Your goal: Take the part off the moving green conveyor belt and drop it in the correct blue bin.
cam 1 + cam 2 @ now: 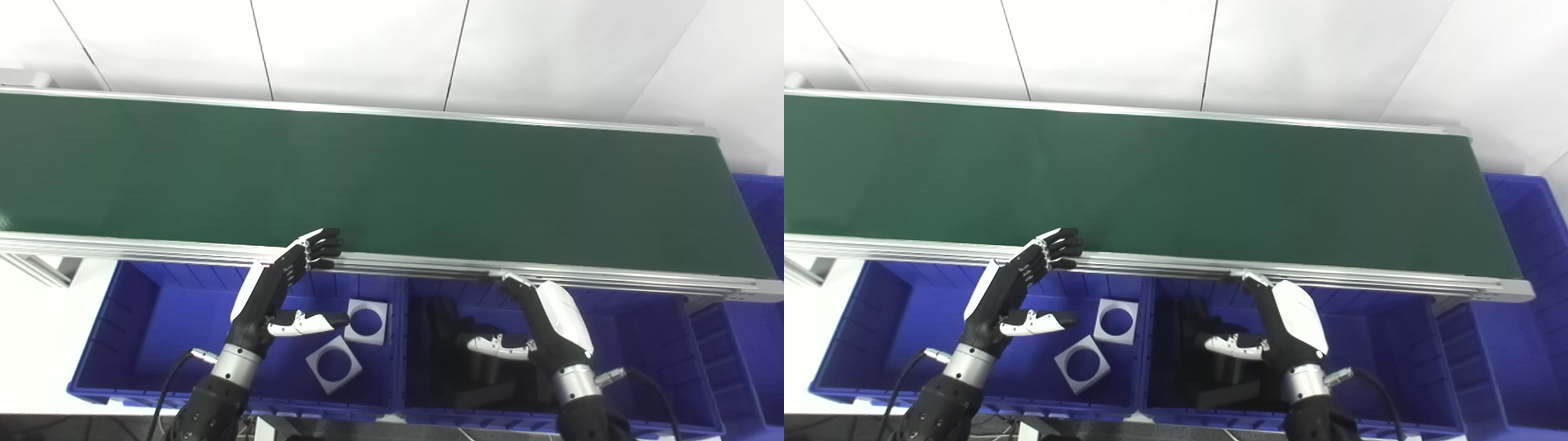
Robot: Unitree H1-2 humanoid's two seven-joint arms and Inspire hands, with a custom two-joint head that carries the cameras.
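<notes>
Across the far half of the scene runs the green conveyor belt (380, 184), its whole visible surface bare, so no part to be picked shows on it in either view; its aluminium near rail (429, 264) marks the edge the hands work along. Below that rail sit two blue bins side by side: the left bin (131, 331) holds two white square plates with round holes (334, 363), one lying flat and one tilted toward the far wall, with plenty of bare floor on its left; the right bin (655, 343) holds dark blocks (456, 343) that are hard to make out. A third blue bin (1528, 245) stands beyond the belt's right end, and the right eye view shows more of it than the left. The left hand (278, 285) is raised over the left bin, spread wide and holding nothing, fingertips (324, 242) at the rail. The right hand (548, 321) hovers over the right bin, also released and empty, fingers up against the rail.
</notes>
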